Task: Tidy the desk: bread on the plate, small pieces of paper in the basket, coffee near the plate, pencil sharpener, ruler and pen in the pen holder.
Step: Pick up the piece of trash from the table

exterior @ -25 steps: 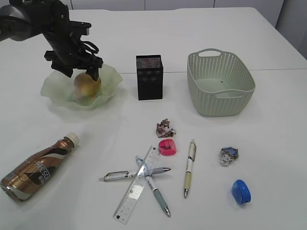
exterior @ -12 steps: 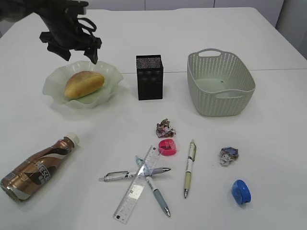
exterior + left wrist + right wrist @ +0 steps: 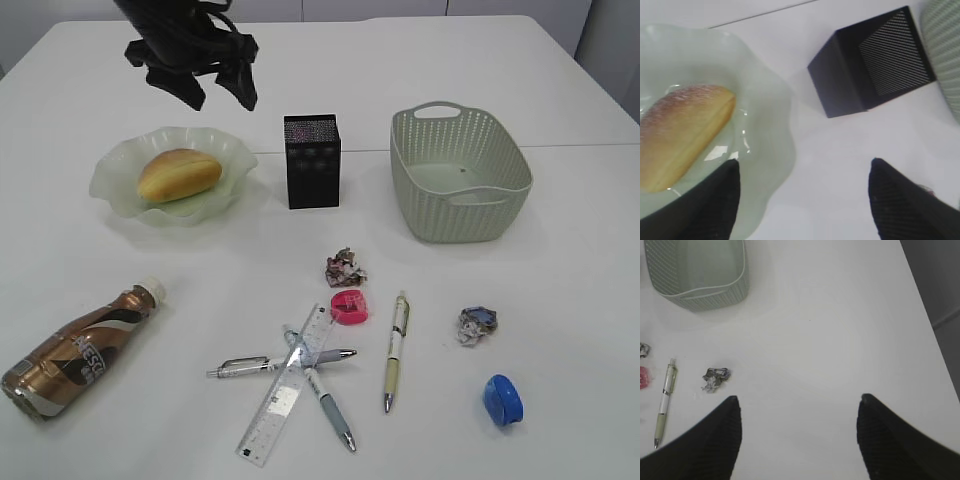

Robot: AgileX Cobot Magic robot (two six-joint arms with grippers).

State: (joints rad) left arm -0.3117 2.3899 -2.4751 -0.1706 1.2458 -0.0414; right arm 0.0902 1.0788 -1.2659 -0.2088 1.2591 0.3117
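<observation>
Exterior view: bread (image 3: pixel 178 174) lies on plate (image 3: pixel 118 195); both grippers' jaws apart, empty.

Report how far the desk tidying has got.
Done: the bread lies on the plate. In hand: nothing; the left gripper hangs open above the desk. Left: coffee lying far from the plate; two paper wads outside the basket; ruler, pens and sharpeners outside the pen holder.

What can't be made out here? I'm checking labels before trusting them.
- Pen holder: contents hidden by its mesh walls, both exterior and left wrist views.
- Ruler markings: too small, exterior view.
- Right end effector: outside the exterior frame.
- Coffee base: reaches the exterior view's left edge.
</observation>
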